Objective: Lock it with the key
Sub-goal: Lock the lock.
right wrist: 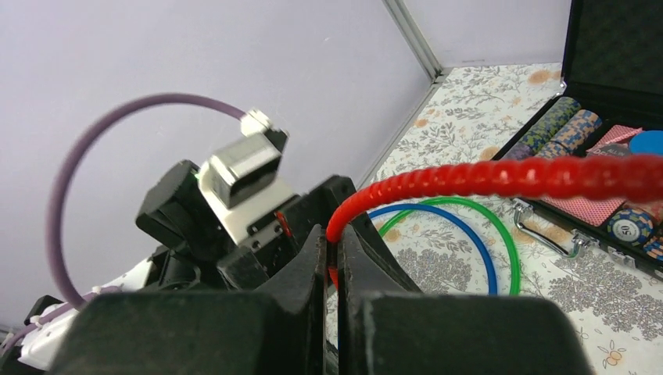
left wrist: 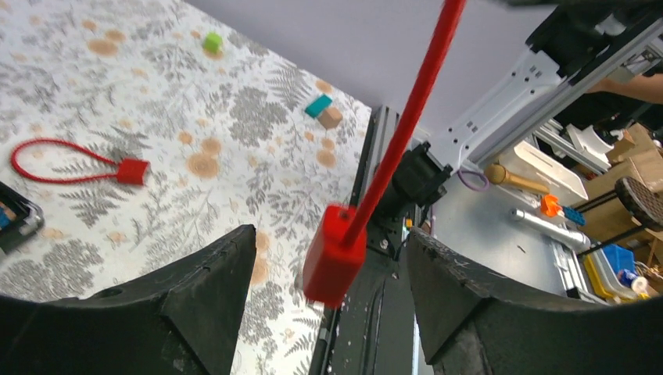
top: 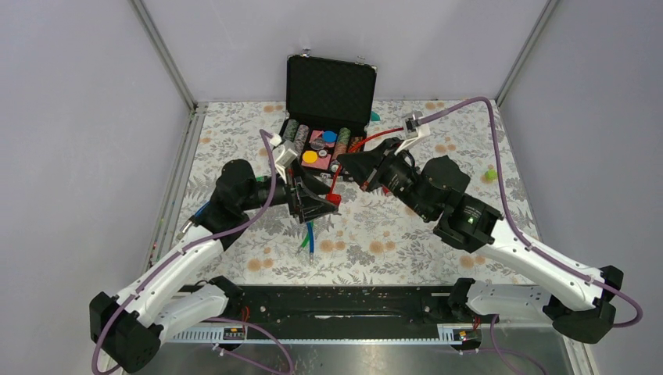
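The right gripper [right wrist: 332,262] has its fingers [right wrist: 297,273] squeezed together on the red cable [right wrist: 500,178]. The cable comes out from between the tips and bends off sideways across the wrist view. The left gripper [left wrist: 332,242] is spread wide. The red lock [left wrist: 335,254] on the cable hangs in the gap between its fingers [left wrist: 211,289] and touches neither, with the cable leading straight up from it. From above, the two grippers face each other almost tip to tip, with the lock just off the left one's tip. Beyond both tools stands an open case [top: 330,82] holding poker chips [right wrist: 575,125]. A blue loop [right wrist: 491,266] and a green loop [right wrist: 514,266] lie on the table [top: 391,234] under the left gripper. A second lock [left wrist: 125,170], also red and with its own loop, lies well off to one side of the left gripper.
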`<state>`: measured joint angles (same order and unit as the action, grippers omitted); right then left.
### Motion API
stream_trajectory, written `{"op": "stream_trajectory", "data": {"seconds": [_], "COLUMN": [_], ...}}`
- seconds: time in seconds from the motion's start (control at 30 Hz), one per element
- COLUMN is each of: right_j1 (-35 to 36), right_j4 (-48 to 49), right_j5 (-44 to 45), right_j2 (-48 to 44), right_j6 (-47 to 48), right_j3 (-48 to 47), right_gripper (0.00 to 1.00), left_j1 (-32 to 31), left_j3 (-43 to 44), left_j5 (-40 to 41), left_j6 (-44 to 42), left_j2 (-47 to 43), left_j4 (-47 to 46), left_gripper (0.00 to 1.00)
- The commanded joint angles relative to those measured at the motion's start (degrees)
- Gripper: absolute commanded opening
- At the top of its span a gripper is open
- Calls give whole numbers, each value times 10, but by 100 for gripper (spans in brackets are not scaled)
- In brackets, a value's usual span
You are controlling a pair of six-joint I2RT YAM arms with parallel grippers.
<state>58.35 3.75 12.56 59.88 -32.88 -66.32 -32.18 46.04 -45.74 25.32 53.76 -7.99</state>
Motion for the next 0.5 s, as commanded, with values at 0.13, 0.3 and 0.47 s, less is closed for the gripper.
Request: {"op": "stream_trajectory", "data": {"seconds": [0.13,0.3,0.47], "right_j1": [-1,-1,-1], "right_j4": [-10,-11,-14], "right_j5": [36,31,32], "right_j2": [-21,-24,-24], "right_j6": [-9,-12,-15], "right_j3": [-44,-46,-46], "right_gripper": [0,0,0], "left_j1": [-31,-34,-35], "left_j3": [-15,-10,-12], "left_j5": [-6,7,16], "left_j6": [-49,-50,-44], "left_j2": [3,14,11], "left_j4": [-23,-28,-51], "left_gripper": [64,58,60]}}
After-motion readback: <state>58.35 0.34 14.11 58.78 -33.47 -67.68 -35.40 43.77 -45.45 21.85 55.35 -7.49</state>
